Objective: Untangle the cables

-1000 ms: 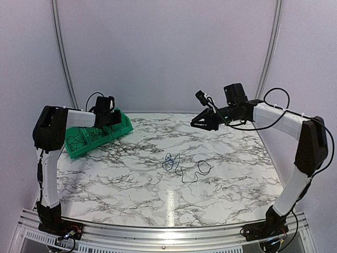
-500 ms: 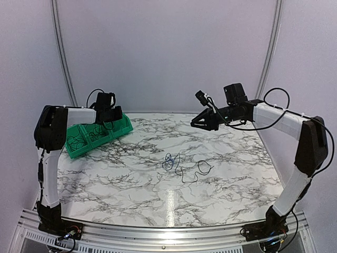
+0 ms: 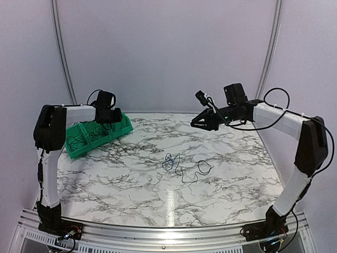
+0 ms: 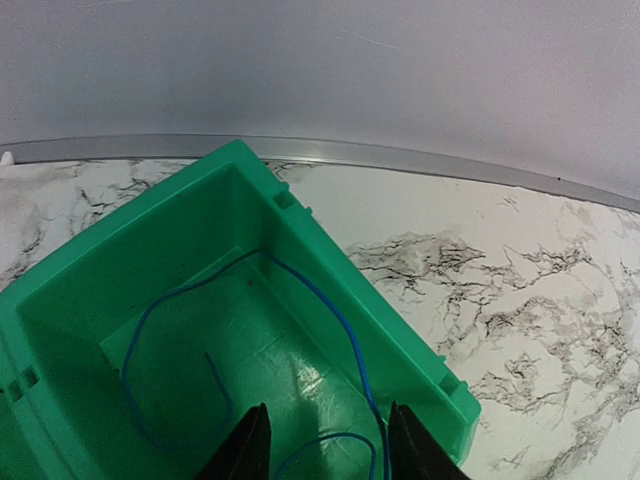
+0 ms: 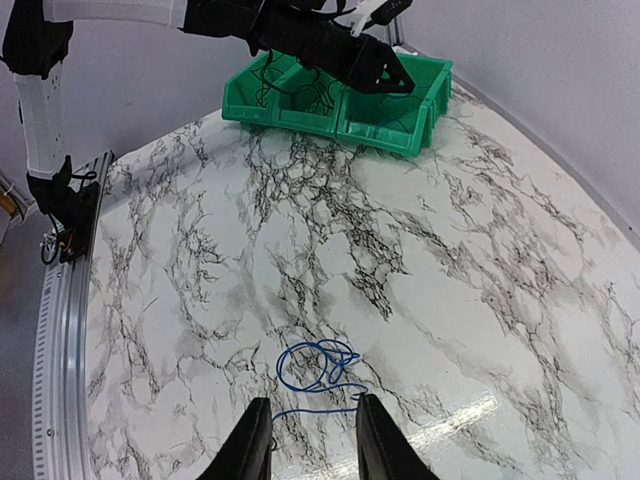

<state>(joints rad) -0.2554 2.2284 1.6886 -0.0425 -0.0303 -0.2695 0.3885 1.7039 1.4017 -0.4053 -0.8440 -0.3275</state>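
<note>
Marble table (image 3: 237,174): left gripper (image 4: 328,420) parted over green bin (image 4: 345,268), blue cable (image 4: 338,318) apparently sorted inside; right gripper (image 5: 310,405), well off bin, part-open, empty.

White marble-pattern counter (image 3: 131,179) with dark veining. Plain pale walls (image 3: 168,52) enclose three sides. Two curved metal poles (image 3: 62,52) rise at the rear. An aluminium rail (image 3: 158,232) borders the near edge.

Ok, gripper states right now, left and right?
Left gripper: open, empty, over the blue cable in the green bin.
Right gripper: open, holding nothing.
</note>
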